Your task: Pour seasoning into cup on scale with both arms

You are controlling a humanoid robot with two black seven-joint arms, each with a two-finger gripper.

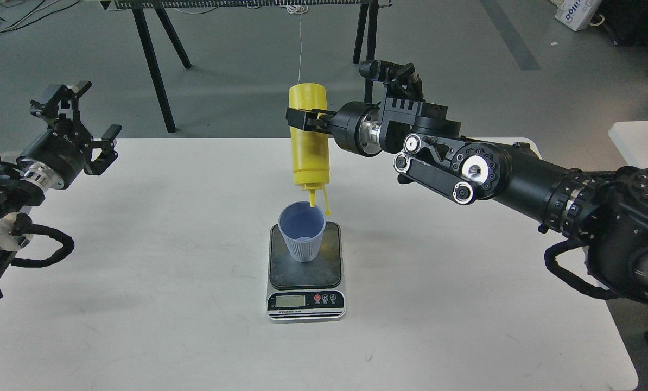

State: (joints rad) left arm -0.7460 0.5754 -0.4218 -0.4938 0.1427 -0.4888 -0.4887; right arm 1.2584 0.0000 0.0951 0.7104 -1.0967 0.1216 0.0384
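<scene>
Above cup (302,232), inverted yellow seasoning (307,142)

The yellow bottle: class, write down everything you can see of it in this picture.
The yellow bottle is a cylindrical squeeze bottle that looks like opaque plastic. It hangs upside down and nearly upright, flat base on top, pointed nozzle just above the far rim of the cup on the scale. Its small cap dangles on a tether beside the nozzle. The right gripper clamps its upper part from the right. Nothing else touches it; no flow is visible.
</scene>
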